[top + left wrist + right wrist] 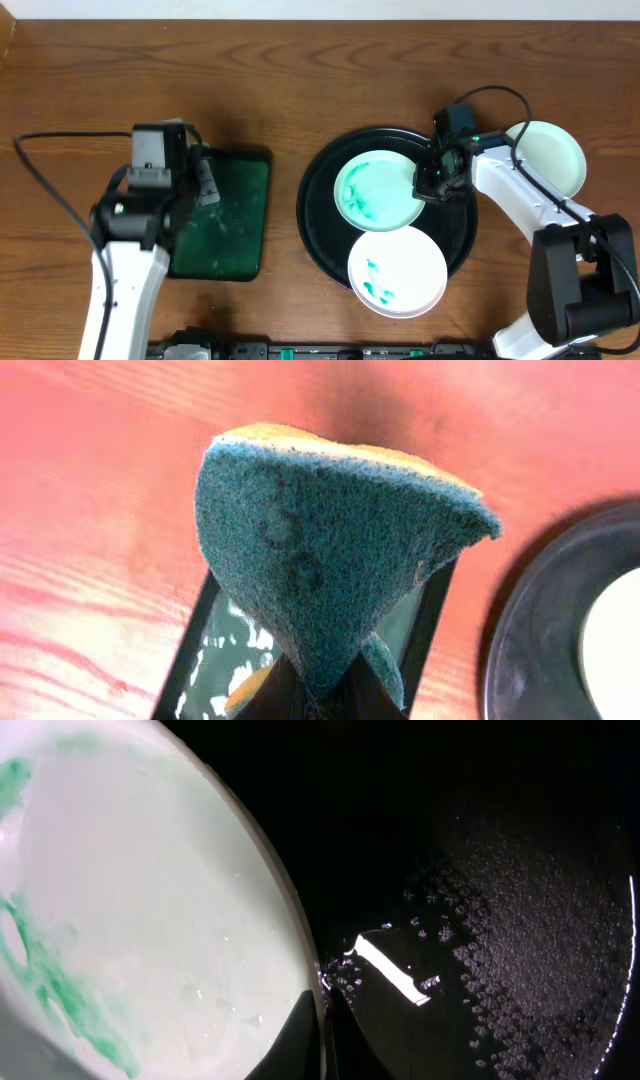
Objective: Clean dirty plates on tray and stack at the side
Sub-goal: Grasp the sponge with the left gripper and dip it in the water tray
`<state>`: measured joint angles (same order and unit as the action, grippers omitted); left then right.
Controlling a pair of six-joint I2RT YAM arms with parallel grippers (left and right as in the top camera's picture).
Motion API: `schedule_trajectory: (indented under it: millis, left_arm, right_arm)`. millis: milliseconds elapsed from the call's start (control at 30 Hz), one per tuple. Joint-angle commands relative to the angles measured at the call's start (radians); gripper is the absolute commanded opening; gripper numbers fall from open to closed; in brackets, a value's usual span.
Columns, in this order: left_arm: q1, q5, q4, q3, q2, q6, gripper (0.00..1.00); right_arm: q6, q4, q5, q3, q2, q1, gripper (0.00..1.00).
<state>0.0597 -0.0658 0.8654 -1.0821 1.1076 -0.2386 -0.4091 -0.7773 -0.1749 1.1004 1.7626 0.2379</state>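
Note:
The black tray point(320, 225) holds two plates. The far one point(375, 190) is mint with teal smears. The near one point(397, 268) is white with small teal smears and overhangs the tray's front rim. My right gripper point(428, 180) is shut on the far plate's right rim, one finger on each side of the rim point(322, 1020), seen close in the right wrist view point(150, 920). A third, clean-looking plate point(550, 155) lies on the table right of the tray. My left gripper point(200, 180) is shut on a teal-and-yellow sponge point(320, 550) above the green tray.
A smaller dark green rectangular tray point(225, 220) lies left of the black tray and shows wet patches in the left wrist view point(225, 655). The black tray's floor is wet with droplets point(500, 920). Cables run from both arms.

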Motion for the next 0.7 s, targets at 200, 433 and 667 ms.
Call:
schedule_trajectory:
  millis: [200,433,667]
  left_arm:
    - [0.077,-0.168,-0.063,0.046,-0.163,0.028,0.08]
    - [0.077,-0.171,-0.159,0.046,-0.139,0.072,0.08]
    - [0.077,-0.163,-0.209,0.046,-0.082,0.097,0.08]
  right_arm:
    - [0.022,-0.014,-0.002,0.016,0.005,0.005,0.01]
    - [0.032,-0.022,-0.017,0.016,0.005,0.005,0.01]
    - [0.032,-0.029,-0.017,0.016,0.005,0.005,0.01]
